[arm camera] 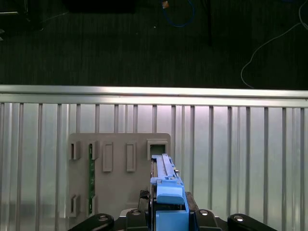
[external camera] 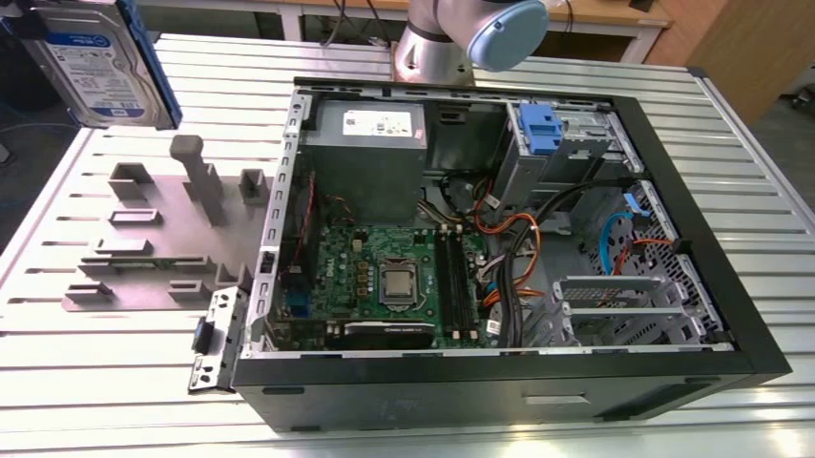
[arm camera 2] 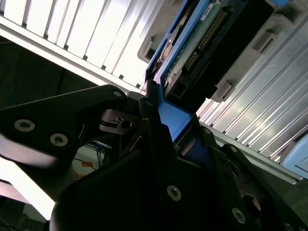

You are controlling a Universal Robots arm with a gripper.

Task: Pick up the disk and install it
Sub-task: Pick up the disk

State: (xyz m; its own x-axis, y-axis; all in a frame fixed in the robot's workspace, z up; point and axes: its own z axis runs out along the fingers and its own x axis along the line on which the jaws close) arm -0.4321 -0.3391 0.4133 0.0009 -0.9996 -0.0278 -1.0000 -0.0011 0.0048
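Note:
The disk (external camera: 95, 62), a silver drive with a blue-and-white label and blue side rails, hangs upright in the air at the exterior view's far left, above the table's back corner. In the second wrist view my gripper (arm camera 2: 159, 120) is shut on the disk (arm camera 2: 192, 53) at its blue rail end, with black fingers (arm camera 2: 106, 113) pressing from either side. In the first wrist view the disk (arm camera: 163, 178) is edge-on, sticking out from the gripper (arm camera: 166, 214) over the grey fixture plate (arm camera: 118, 192).
An open black computer case (external camera: 713, 286) lies on the slatted metal table (external camera: 114, 372), with a motherboard, cables, a grey power supply (external camera: 369, 143) and a drive bay with a blue latch (external camera: 540, 129). The grey fixture plate (external camera: 140, 248) with upright posts lies at the case's left.

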